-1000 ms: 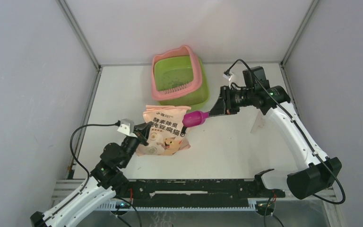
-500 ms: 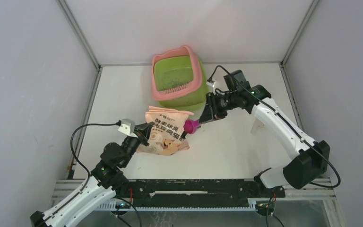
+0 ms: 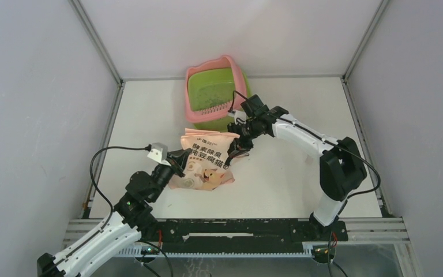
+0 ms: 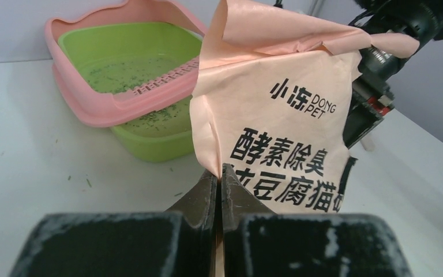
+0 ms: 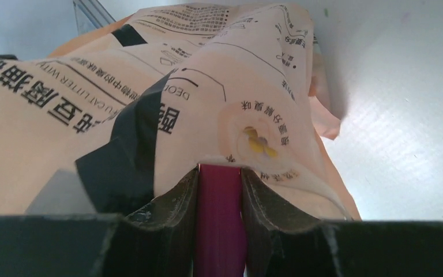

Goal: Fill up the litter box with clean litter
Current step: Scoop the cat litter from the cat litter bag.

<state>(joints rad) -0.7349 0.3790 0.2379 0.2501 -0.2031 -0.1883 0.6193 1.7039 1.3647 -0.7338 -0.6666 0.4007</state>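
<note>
Your left arm extends forward, left pincer (image 4: 220, 182) clamped on the bag (image 4: 277, 109) edge. Your right arm folds leftward, right pincer (image 5: 220, 186) gripping the scoop (image 5: 219, 236).

Peach-pink printed bag (image 3: 205, 161) flanked from both sides.
Left gripper (image 3: 181, 159) at its left edge, right gripper (image 3: 235, 153) at its right; pink-rimmed lime-green plastic litter box (image 3: 189, 101) just behind.
</note>
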